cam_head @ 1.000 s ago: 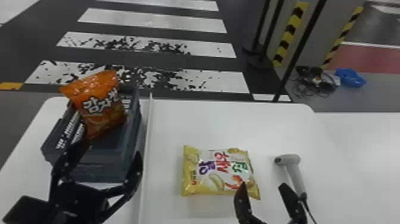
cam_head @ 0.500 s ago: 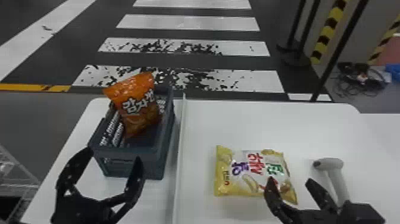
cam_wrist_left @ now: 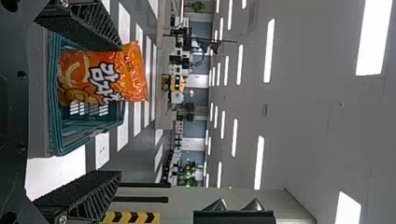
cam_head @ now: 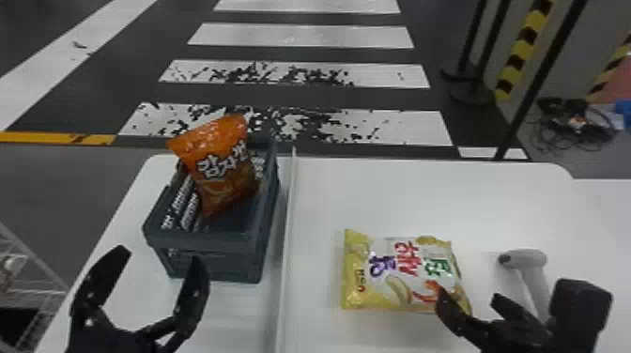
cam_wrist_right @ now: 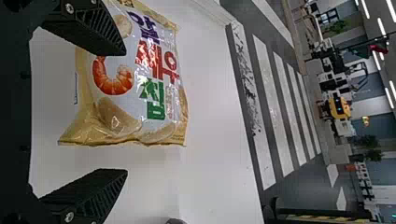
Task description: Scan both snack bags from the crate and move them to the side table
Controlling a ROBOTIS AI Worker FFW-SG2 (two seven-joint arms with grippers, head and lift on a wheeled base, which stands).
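At the far left, a wire rack [cam_head: 35,277] of thin pale rods stands beside the white, smooth-topped bench [cam_head: 469,202]. Left hand [cam_head: 161,257]: fingers spread, with nothing between them; inner faces ribbed, matte black. Crate [cam_head: 211,265]: rigid, dark blue-grey, box-shaped, slotted walls. Orange snack bag [cam_head: 220,164]: glossy crinkled film, seated in the crate, tilted, its upper end above the rim. A narrow, straight white strip [cam_head: 287,234] runs between the crate and the yellow snack bag [cam_head: 399,272], a pillow-shaped, shiny pouch lying flat on the bench with printed face up. Right hand [cam_head: 469,296]: fingers spread, gripping nothing, at the bag's near right corner; contact cannot be determined. Scanner [cam_head: 523,259]: smooth grey, rounded head, slim handle, on the bench.
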